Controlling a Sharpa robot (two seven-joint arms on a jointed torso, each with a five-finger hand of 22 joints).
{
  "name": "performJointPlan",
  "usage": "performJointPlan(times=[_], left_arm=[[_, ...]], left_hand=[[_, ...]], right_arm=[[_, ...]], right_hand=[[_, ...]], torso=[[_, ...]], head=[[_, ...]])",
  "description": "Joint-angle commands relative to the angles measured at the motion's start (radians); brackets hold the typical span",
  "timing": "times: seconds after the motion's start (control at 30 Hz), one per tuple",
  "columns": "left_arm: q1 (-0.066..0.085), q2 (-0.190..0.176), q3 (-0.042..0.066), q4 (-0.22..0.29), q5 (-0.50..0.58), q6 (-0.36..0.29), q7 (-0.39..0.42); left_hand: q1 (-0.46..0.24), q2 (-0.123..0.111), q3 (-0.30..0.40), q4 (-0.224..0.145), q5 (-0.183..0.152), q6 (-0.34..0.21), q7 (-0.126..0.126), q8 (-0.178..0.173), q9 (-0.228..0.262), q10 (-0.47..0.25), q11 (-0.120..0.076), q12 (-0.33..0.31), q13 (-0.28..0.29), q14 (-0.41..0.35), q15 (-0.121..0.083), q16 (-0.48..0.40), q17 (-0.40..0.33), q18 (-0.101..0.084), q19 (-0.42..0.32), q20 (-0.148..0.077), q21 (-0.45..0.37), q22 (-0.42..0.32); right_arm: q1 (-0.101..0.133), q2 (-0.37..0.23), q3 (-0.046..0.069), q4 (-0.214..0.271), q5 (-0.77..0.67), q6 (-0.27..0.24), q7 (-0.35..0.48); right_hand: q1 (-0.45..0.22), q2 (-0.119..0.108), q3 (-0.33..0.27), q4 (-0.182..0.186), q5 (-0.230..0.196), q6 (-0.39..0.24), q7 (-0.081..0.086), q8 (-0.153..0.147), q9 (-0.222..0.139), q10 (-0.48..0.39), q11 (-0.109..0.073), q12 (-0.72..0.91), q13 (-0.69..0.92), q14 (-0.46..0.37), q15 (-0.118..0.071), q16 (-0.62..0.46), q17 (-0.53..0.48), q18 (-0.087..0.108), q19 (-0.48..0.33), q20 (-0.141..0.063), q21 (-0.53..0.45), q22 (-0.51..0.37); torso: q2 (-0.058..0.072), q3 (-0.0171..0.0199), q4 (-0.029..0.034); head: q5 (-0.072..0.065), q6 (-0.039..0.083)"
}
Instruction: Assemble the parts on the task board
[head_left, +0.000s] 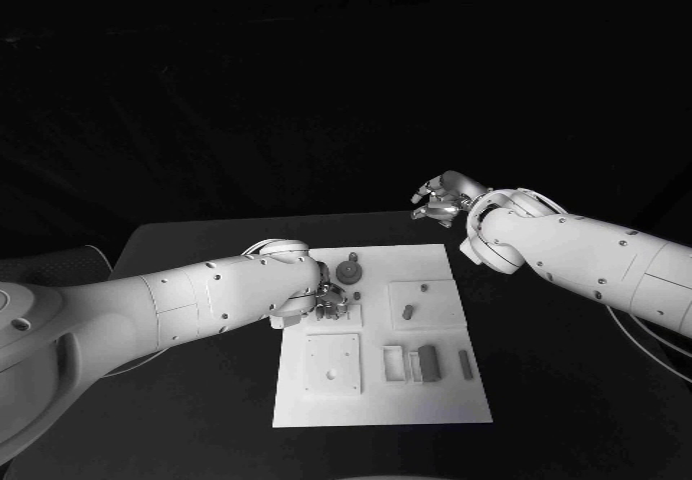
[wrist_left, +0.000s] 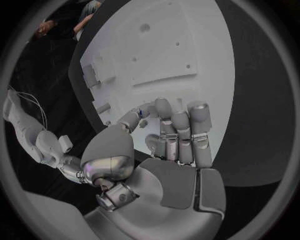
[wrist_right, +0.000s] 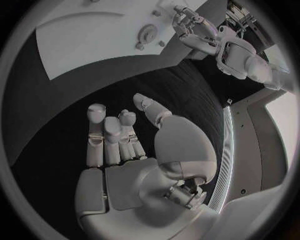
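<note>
parts (head_left: 427, 363) lie lengthwise along the task board (head_left: 433, 405); left robot hand (head_left: 330, 298) pinches one, right robot hand (head_left: 443, 199) empty, fingers apart.

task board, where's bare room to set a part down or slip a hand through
Bare room: the task board far right corner behind the recessed square, and the near edge. Crowded: around the left hand, beside the round part, and the slotted pieces. The right hand hangs beyond the board.
</note>
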Motion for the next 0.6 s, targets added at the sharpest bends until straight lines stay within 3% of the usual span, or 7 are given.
performJointPlan(times=[0.03,0.33,0.43,0.6], left_arm=[[-0.003,0.004,0.000,0.002,0.005,-0.006,0.015],[-0.003,0.004,0.000,0.003,0.006,-0.004,0.016],[-0.003,0.004,0.000,0.002,0.008,-0.007,0.017],[-0.003,0.004,0.000,0.001,0.009,-0.007,0.018]], left_hand=[[0.062,0.050,0.008,-0.001,-0.009,0.025,-0.016,0.128,0.001,-0.002,-0.003,0.006,-0.002,-0.001,-0.004,0.005,-0.002,0.054,0.002,-0.004,0.002,0.014],[0.052,0.019,0.000,0.024,-0.031,0.025,-0.017,0.130,0.002,-0.002,-0.004,0.009,-0.005,-0.001,-0.005,0.008,-0.007,0.054,0.004,-0.005,0.001,0.013],[0.047,-0.010,-0.004,0.052,-0.118,0.024,-0.017,0.130,0.003,-0.003,-0.004,0.010,-0.008,-0.002,-0.006,0.009,-0.011,0.055,0.004,-0.006,-0.001,0.012],[0.037,-0.035,-0.010,0.080,-0.153,0.023,-0.018,0.130,0.004,-0.004,-0.005,0.012,-0.011,-0.002,-0.007,0.011,-0.014,0.056,0.004,-0.006,-0.002,0.012]], right_arm=[[0.000,0.001,0.000,0.001,-0.011,0.010,0.003],[0.000,0.000,0.000,0.002,-0.011,0.011,0.002],[0.000,0.000,0.000,0.002,-0.011,0.011,0.003],[0.000,0.000,0.000,0.002,-0.010,0.012,0.003]], right_hand=[[-0.002,0.009,-0.006,0.002,-0.004,0.008,0.013,0.001,-0.001,-0.009,0.001,0.004,-0.001,-0.007,0.001,-0.002,-0.002,0.062,-0.006,0.002,-0.004,0.012],[-0.004,0.009,-0.007,0.003,-0.004,0.008,0.013,0.001,-0.001,-0.009,0.001,0.004,-0.002,-0.007,0.001,-0.002,-0.002,0.062,-0.006,0.002,-0.004,0.012],[-0.004,0.009,-0.007,0.003,-0.004,0.008,0.013,0.001,-0.001,-0.009,0.001,0.004,-0.002,-0.007,0.001,-0.002,-0.002,0.062,-0.006,0.002,-0.004,0.012],[-0.005,0.009,-0.007,0.003,-0.004,0.008,0.013,0.001,-0.001,-0.010,0.001,0.004,-0.002,-0.007,0.001,-0.002,-0.002,0.062,-0.007,0.002,-0.004,0.012]], torso=[[0.000,-0.0001,-0.0001],[0.000,-0.0005,0.0005],[0.000,-0.0005,0.0005],[0.000,-0.0005,0.0007]], head=[[-0.001,0.000],[-0.003,-0.001],[-0.003,-0.002],[-0.002,-0.002]])
